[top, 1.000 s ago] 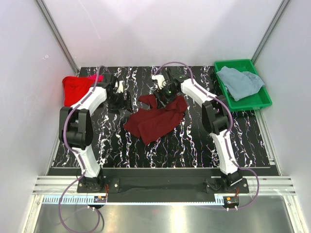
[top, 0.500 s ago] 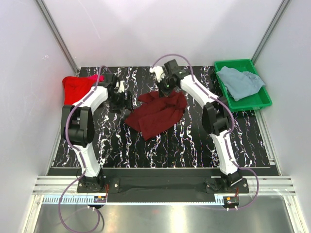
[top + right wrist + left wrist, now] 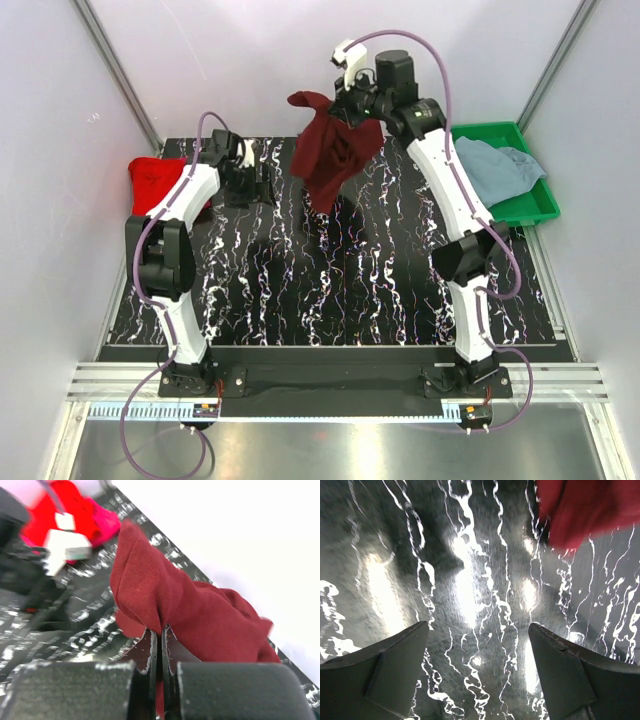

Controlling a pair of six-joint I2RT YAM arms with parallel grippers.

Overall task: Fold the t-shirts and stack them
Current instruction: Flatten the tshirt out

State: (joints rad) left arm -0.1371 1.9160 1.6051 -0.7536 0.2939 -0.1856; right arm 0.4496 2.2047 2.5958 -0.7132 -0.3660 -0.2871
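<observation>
The dark maroon t-shirt (image 3: pixel 330 155) hangs bunched in the air over the back middle of the table, clear of the surface. My right gripper (image 3: pixel 352 112) is raised high and shut on a fold at its top; the right wrist view shows cloth (image 3: pixel 190 605) pinched between the closed tips of that gripper (image 3: pixel 161 630). My left gripper (image 3: pixel 255 188) hovers open and empty over the black marbled table at back left (image 3: pixel 477 670), with the maroon hem (image 3: pixel 590 510) beyond it. The bright red t-shirt (image 3: pixel 150 180) lies at the back left corner, with the pink one (image 3: pixel 107 527) beside it. The grey-blue t-shirt (image 3: pixel 495 170) lies in the tray.
The green plastic tray (image 3: pixel 530 215) stands at the back right, partly over the table's edge. White walls close in the back and both sides. The left arm (image 3: pixel 190 200) reaches along the left side of the table (image 3: pixel 330 290).
My right gripper shut on the maroon t-shirt and lifted it off the table, up and toward the back. The left gripper edged slightly toward the back and stayed open.
</observation>
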